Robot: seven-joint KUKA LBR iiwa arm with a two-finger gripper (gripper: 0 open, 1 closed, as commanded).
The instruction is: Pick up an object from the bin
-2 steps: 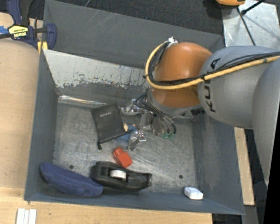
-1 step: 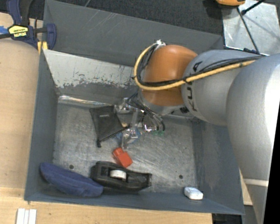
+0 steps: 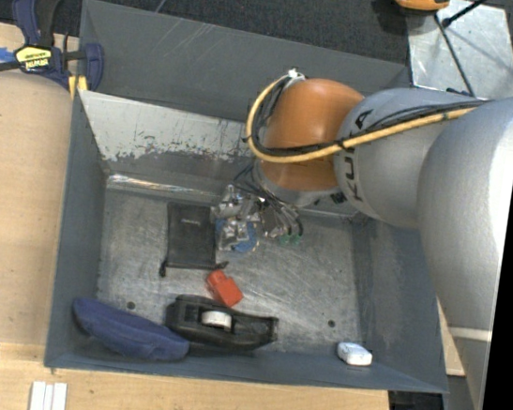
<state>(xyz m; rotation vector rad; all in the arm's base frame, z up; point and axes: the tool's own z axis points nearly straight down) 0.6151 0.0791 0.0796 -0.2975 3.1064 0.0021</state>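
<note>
The claw [image 3: 240, 224] hangs low over the right edge of a flat black square pad [image 3: 190, 237] on the floor of the grey metal bin [image 3: 312, 283], probably because that pad is its target. Whether the claw is spread or pinched I cannot tell. A small red block [image 3: 224, 288] lies just below the pad's right corner, untouched.

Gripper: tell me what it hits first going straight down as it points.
Below the gripper lies the right edge of the black pad, so likely that, or the bin floor beside it; depth is unclear.
</note>
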